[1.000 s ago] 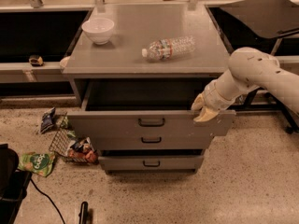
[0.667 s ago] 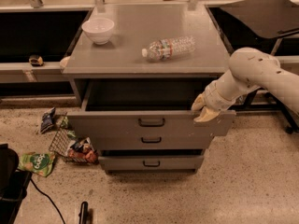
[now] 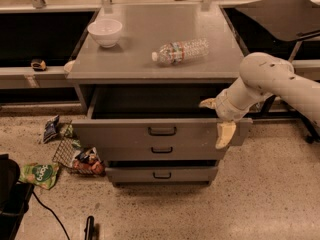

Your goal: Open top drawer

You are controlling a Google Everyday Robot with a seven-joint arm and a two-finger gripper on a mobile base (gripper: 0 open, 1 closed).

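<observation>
Countertop (image 3: 150,34) — gripper (image 3: 218,121) maybe touching top drawer (image 3: 125,132)

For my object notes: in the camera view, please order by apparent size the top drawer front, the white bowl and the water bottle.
1. top drawer front; the gripper is at its right end.
2-3. water bottle and white bowl: similar; bottle longer, bowl farther away, so unsure.

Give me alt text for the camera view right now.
The top drawer of a grey cabinet stands pulled open, with the robot's pincer at the right end of its front panel. A white bowl and a toppled plastic bottle rest on the cabinet top; snack bags lie on the floor at left.
</observation>
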